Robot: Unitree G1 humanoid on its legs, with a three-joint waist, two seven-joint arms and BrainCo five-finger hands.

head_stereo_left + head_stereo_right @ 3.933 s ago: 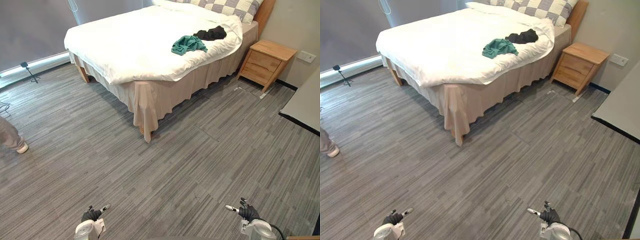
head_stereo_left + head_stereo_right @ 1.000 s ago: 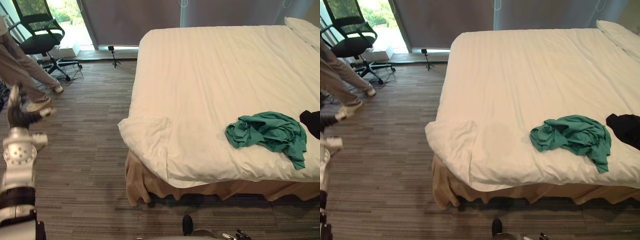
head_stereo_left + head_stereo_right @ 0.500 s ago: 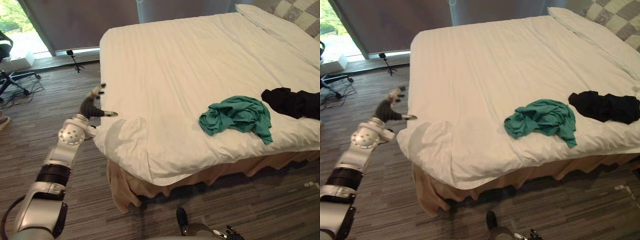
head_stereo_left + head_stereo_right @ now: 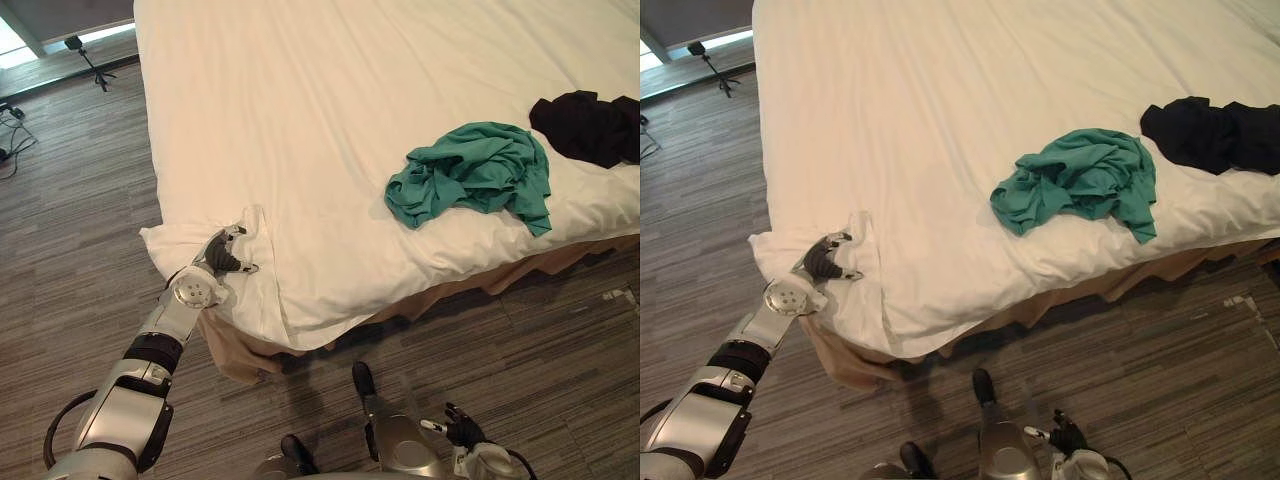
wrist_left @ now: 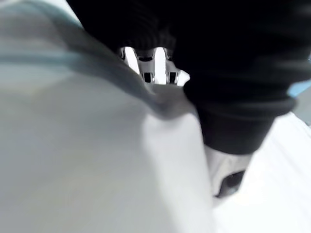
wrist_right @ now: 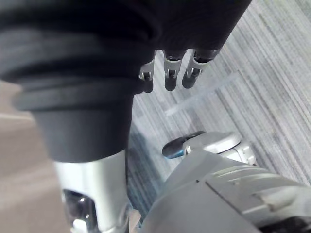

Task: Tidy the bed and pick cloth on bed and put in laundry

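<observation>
The left hand (image 4: 220, 260) rests on the folded-over corner of the white duvet (image 4: 270, 290) at the near left corner of the bed (image 4: 300, 100). Whether it grips the fold cannot be told. The green cloth (image 4: 470, 175) lies bunched on the duvet close to the bed's near edge, toward the right. The black cloth (image 4: 588, 125) lies just past it at the right, with a strip of white between them. The right hand (image 4: 462, 432) hangs low over the grey plank floor (image 4: 80, 250), its fingers (image 6: 170, 73) loose, nearly straight and empty.
</observation>
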